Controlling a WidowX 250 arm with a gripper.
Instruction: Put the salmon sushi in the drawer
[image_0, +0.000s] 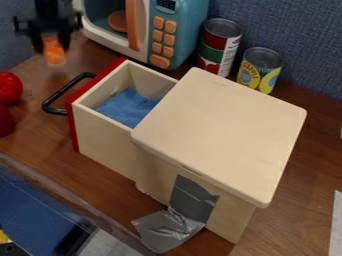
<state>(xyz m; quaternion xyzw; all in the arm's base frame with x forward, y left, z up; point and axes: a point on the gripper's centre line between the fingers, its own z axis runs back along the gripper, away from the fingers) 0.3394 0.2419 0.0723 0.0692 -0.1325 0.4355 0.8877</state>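
Note:
At the upper left hangs my black gripper (53, 42), shut on the orange salmon sushi (55, 52), whose lower part is blurred. Both are up and to the left of the drawer (103, 132), beyond its red front. The drawer is pulled out of the cream wooden box (224, 127), with its black handle facing left. A blue cloth (129, 107) lies inside the drawer.
A toy microwave (167, 30) stands behind the drawer, near the gripper's right. Two cans, one red and green (219, 47) and one yellow (259, 69), stand behind the box. Red round objects (8, 88) sit at the left edge.

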